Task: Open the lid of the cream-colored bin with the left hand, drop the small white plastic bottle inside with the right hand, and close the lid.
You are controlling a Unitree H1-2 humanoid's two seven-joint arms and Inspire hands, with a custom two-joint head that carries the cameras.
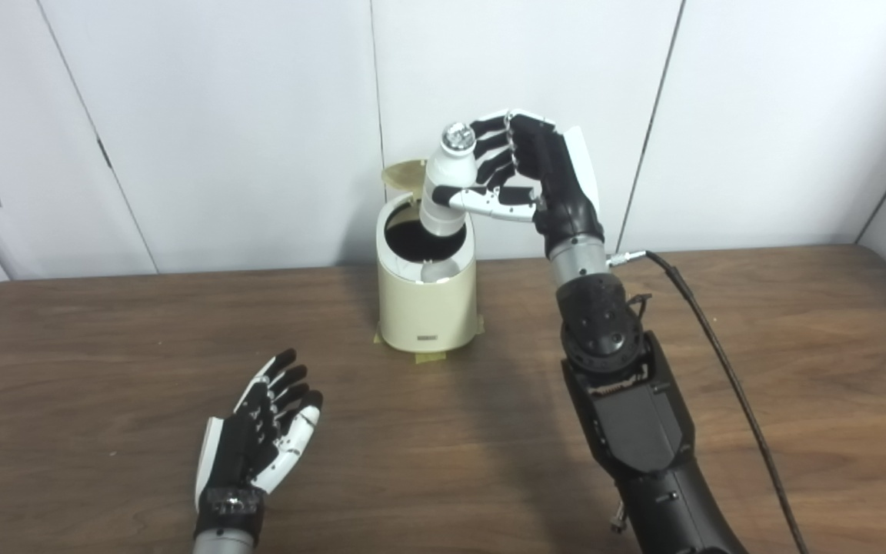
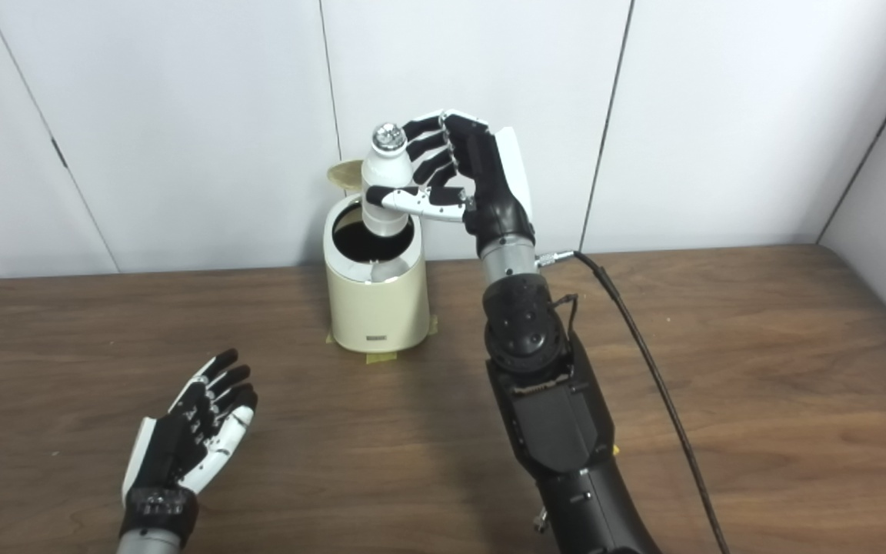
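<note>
A cream-colored bin (image 1: 428, 300) stands on the brown wooden bench (image 1: 104, 362), toward its back edge and near the white wall panels (image 1: 220, 115). Strips of tape (image 1: 428, 355) show at the foot of the bin where it meets the bench. The lid (image 1: 403, 172) of the bin is up, tilted back behind the round dark opening, so the inside is exposed. Something pale shows on the front rim of the bin; it is too unclear to name.

The right hand (image 1: 524, 173) is raised just above and to the right of the bin. Its fingers and thumb are clamped around a small white bottle (image 1: 443, 192), which is held nearly upright, leaning slightly toward the hand. The bottle's shiny cap (image 1: 458, 137) is at the top, and its lower end hangs over the opening of the bin, about level with the rim. The bottle looks clear of the rim, though this cannot be told for sure.

A black cable (image 1: 720, 362) runs from the wrist of the right arm down across the bench, to the right of the bin.

The left hand (image 1: 262, 431) is well apart from the bin, in front of it and to the left, low over the bench. Its palm faces inward, to the right, its fingers are spread apart, and it holds nothing.
</note>
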